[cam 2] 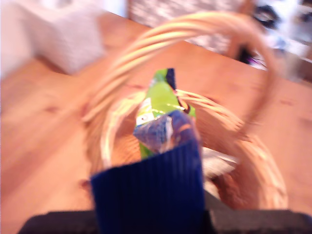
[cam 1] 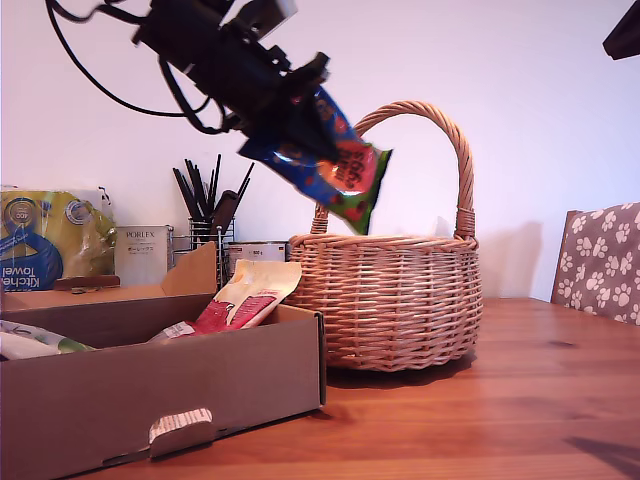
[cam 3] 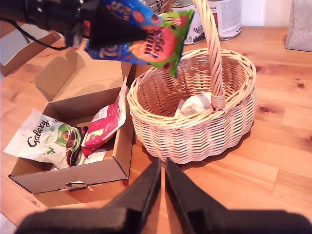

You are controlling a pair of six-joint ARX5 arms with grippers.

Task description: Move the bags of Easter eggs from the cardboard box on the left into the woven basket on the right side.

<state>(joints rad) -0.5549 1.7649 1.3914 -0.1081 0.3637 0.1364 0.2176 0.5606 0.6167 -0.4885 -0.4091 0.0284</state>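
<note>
Gripping the blue bag [cam 1: 335,165] by one end, my first gripper [cam 1: 290,125] holds it in the air above the rim of the woven basket [cam 1: 390,295], on the side nearest the cardboard box [cam 1: 160,385]; the jaws are clamped on the packet, whose orange and green end hangs down in front of the arched handle [cam 1: 462,150]. One white bag [cam 3: 195,104] lies inside the basket against the handle's base. The cream and red bag [cam 3: 105,127] leans on the box wall next to the basket; the pale white-green bag [cam 3: 46,141] lies flat in the box beside it. My second gripper [cam 3: 162,168] hangs clear above the wooden table [cam 1: 520,400] near the basket, carrying nothing; its fingers [cam 3: 183,195] are closed together, tips almost touching.
</note>
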